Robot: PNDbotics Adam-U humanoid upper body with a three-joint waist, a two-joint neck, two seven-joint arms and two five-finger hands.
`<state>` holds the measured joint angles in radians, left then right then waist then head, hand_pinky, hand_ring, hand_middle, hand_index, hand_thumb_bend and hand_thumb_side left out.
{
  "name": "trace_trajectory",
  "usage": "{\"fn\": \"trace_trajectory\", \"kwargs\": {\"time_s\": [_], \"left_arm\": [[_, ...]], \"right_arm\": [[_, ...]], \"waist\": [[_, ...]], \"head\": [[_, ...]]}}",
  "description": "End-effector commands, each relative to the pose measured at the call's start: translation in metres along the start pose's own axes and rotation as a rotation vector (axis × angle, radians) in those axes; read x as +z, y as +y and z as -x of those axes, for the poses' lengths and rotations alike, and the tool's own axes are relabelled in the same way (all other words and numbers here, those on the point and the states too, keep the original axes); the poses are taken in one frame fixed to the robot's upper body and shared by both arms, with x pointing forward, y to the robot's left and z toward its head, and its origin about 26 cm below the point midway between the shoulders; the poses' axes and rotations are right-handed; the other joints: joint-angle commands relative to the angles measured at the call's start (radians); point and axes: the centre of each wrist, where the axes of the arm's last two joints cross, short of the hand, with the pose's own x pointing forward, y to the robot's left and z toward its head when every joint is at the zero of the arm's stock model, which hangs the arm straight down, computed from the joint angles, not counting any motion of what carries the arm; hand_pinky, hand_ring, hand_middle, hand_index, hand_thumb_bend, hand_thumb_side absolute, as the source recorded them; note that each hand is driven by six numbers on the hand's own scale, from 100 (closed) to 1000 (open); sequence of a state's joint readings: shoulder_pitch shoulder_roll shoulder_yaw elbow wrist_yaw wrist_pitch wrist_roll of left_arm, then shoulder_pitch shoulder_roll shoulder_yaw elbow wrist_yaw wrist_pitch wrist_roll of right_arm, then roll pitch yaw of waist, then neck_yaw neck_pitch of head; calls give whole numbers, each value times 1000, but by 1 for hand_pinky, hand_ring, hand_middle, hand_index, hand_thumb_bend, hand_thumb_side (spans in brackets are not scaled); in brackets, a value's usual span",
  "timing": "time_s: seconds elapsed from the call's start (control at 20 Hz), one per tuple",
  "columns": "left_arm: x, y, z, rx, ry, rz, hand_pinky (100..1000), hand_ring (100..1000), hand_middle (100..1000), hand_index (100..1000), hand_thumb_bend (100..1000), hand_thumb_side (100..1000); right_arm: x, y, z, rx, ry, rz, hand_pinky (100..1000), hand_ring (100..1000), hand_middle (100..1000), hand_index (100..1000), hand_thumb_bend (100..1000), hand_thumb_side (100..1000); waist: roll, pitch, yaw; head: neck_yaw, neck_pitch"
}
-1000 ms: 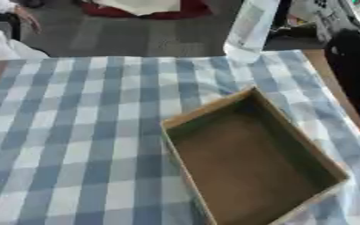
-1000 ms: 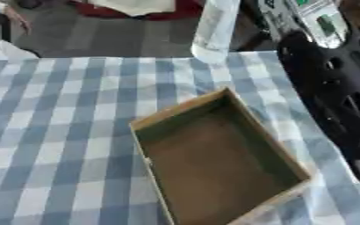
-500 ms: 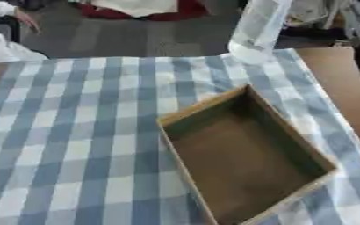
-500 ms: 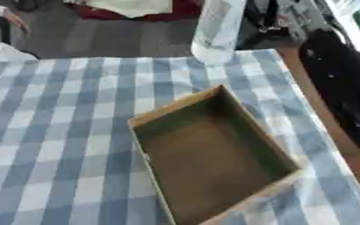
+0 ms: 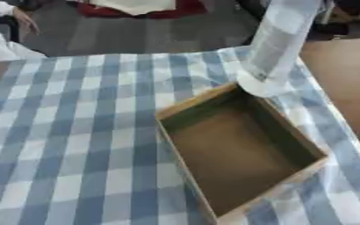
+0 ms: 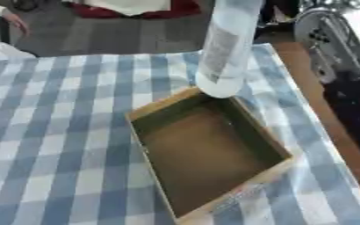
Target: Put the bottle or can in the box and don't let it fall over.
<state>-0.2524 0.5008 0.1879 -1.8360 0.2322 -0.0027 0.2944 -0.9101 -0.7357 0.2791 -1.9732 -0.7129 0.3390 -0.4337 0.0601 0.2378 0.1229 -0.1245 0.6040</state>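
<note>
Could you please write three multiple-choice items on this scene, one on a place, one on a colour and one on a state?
1. Where is the bottle?
A. above the box's far corner
B. lying on the cloth at the near left
C. standing inside the box

2. What colours has the tablecloth?
A. red and yellow
B. blue and white
C. plain green

3. What does the box hold?
A. a can
B. a folded towel
C. nothing

Answers:
1. A, its base shows over the box's far rim.
2. B, the checks are blue and white.
3. C, its brown floor shows bare.
</note>
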Motion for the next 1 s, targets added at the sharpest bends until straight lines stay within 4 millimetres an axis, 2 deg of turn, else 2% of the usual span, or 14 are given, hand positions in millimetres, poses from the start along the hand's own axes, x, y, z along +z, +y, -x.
{"fn": "trace_trajectory", "kwargs": {"time_s": [0.05, 0.3, 0.5, 0.8, 1.0], "left_arm": [[-5, 5, -8, -22, -27, 7, 1000, 844, 801, 798, 425, 562], [-4, 4, -8, -13, -27, 10, 1000, 844, 801, 797, 424, 565], [-4, 3, -7, -10, -25, 9, 1000, 844, 800, 797, 423, 566], [-3, 0, -6, 2, -20, 15, 1000, 844, 800, 797, 418, 574], [-3, 0, -5, 4, -19, 9, 1000, 843, 799, 796, 420, 574]], "right_arm": [[5, 3, -3, 25, -34, -23, 940, 486, 100, 132, 100, 100], [12, 11, 17, 53, -53, -47, 939, 490, 101, 137, 100, 100], [20, 18, 34, 98, -43, -70, 938, 507, 148, 168, 100, 100], [37, 30, 64, 96, 72, -119, 930, 597, 248, 261, 100, 100], [46, 36, 75, 106, 112, -170, 944, 663, 305, 321, 100, 100]], "waist": [[2, -26, -3], [6, -24, -10], [9, -17, -11], [15, 2, -5], [17, 11, 0]], "head": [[2, 2], [-5, -4], [-9, -10], [-22, -34], [-29, -42]]}}
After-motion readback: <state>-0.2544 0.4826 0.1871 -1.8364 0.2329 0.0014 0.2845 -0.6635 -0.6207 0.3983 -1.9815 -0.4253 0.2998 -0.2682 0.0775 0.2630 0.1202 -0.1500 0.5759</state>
